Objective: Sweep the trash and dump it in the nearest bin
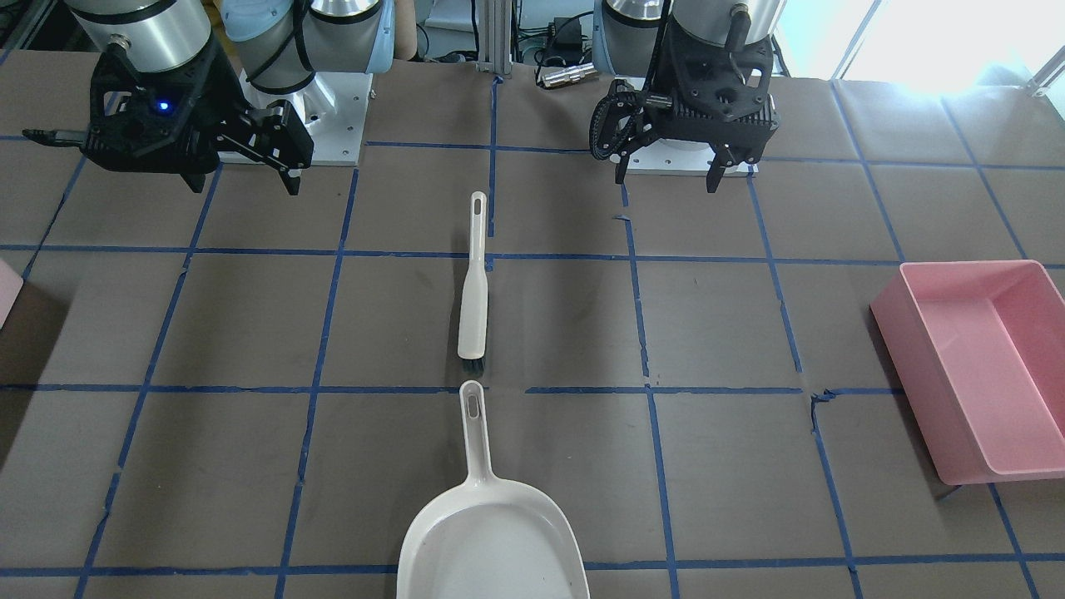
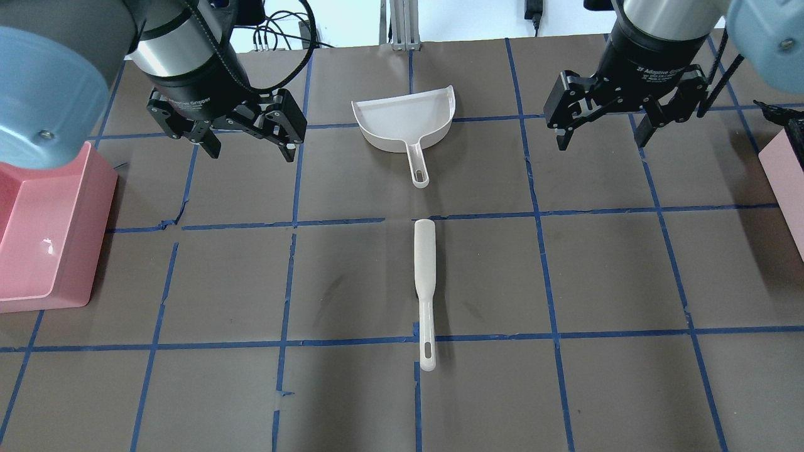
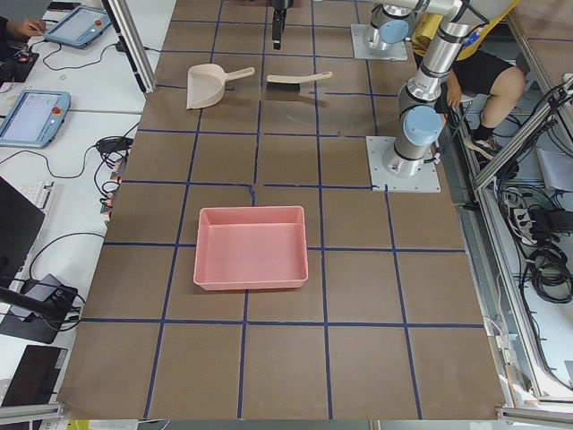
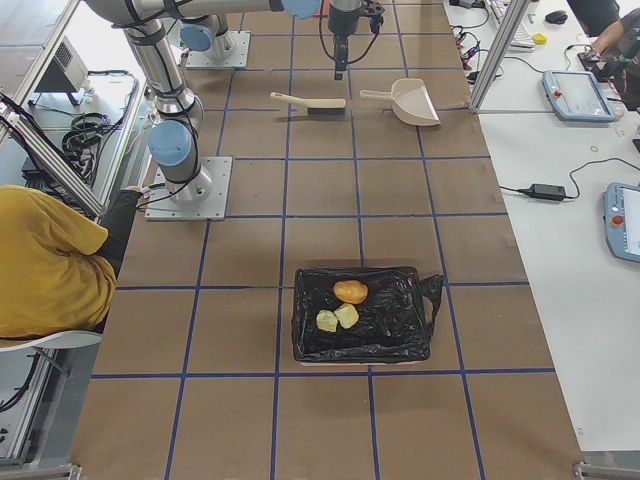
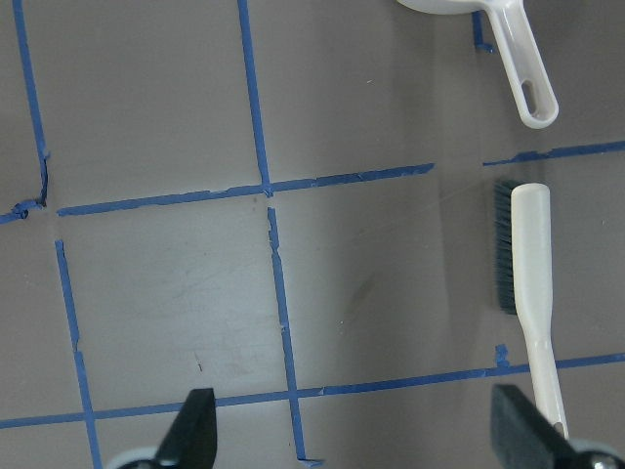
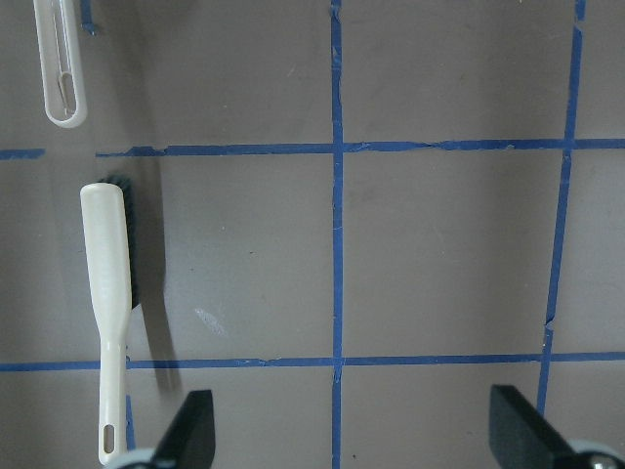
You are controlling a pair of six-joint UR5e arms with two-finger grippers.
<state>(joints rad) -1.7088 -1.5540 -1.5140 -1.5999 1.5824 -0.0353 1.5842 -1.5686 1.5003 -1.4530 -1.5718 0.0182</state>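
Trash (image 4: 345,305) shows only in the exterior right view, all three lumps lying inside the black-lined bin (image 4: 410,320) toward the desk's (image 4: 250,250) right end, well apart from both grippers, with the right arm (image 4: 165,90) the nearer. Overhead, I see the left gripper (image 2: 251,147) and right gripper (image 2: 601,135) spread wide and empty, the brush (image 2: 425,282) between them, its long axis running near to far, the dustpan (image 2: 405,122) just beyond it. Each wrist view shows nothing between the jaws, so I judge nothing remains to sweep.
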